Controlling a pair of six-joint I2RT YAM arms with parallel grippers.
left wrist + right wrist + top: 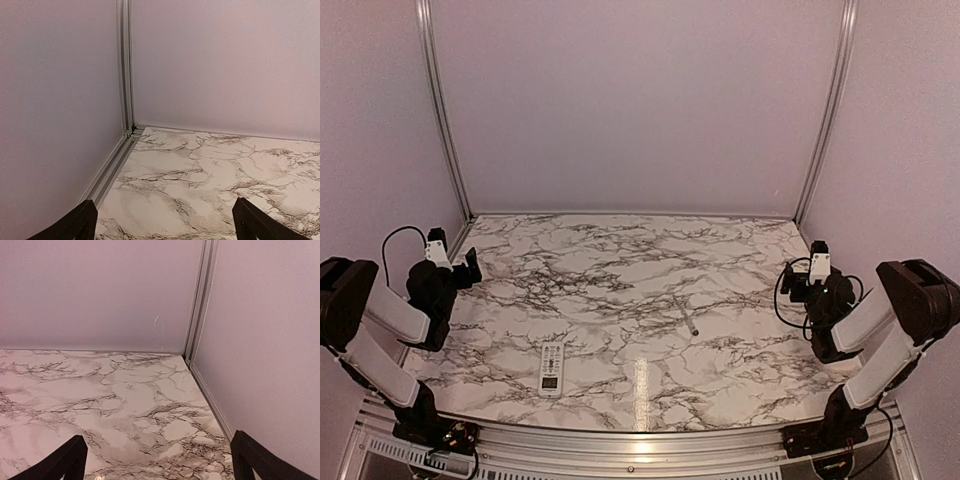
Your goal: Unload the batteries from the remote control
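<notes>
Plainly, the left gripper [468,266] and the right gripper [796,281] both stood wide open, holding nothing. The left one sat beyond and left of the remote control [551,368]; the right was well apart on the remote's other side. That handset lay buttons-up on the worktop [620,260], its long axis front to back, its batteries hidden.

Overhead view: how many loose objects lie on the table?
2: a white remote near the front left, and a thin grey rod just right of centre. Any batteries would be hidden inside the remote.
</notes>
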